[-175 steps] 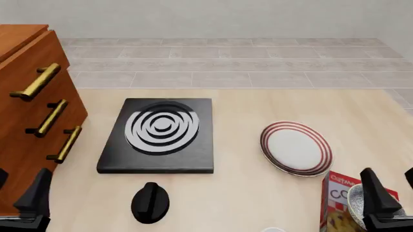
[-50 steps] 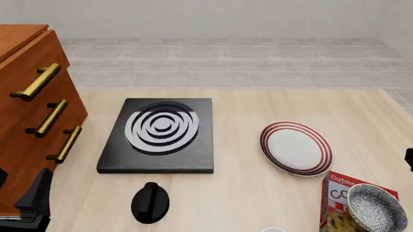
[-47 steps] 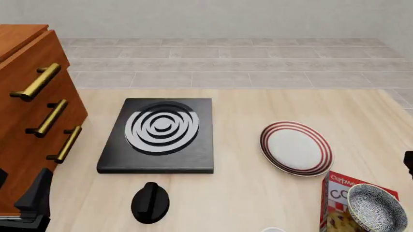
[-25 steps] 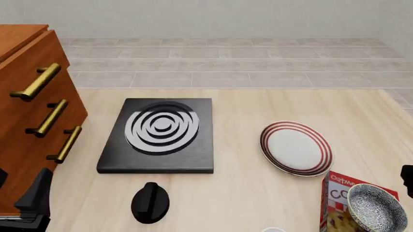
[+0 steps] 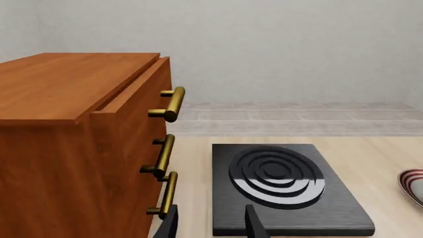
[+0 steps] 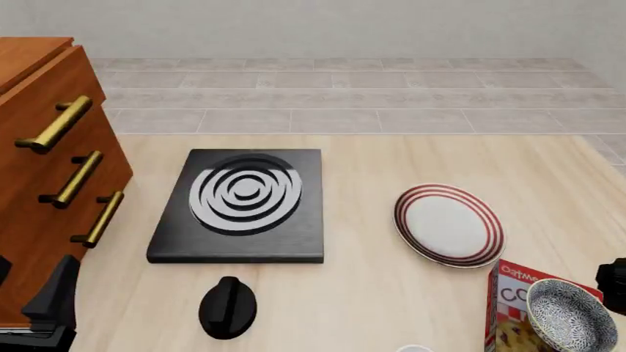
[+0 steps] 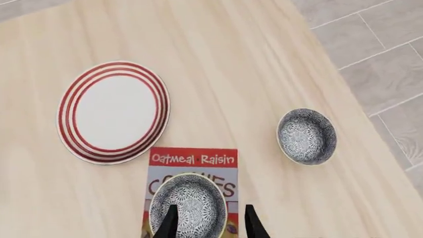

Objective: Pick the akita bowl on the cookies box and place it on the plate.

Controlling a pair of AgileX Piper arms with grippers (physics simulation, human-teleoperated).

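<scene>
Speckled black and white, the akita bowl (image 7: 187,208) sits on top of the red cookies box (image 7: 193,159). The plate (image 7: 114,112) lies just beside the box on the worktop (image 7: 231,74). Right end effector (image 7: 208,223) hangs above the bowl, fingers apart and empty (a second speckled bowl (image 7: 306,136) sits nearby). Left end effector (image 5: 210,225) is parted too, holding nothing.

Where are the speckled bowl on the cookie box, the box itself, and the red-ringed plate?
akita bowl (image 7: 187,202), right wrist view, speckled inside.
cookies box (image 7: 193,158), right wrist view, red strip with lettering.
plate (image 6: 449,224), front view, white centre.
</scene>
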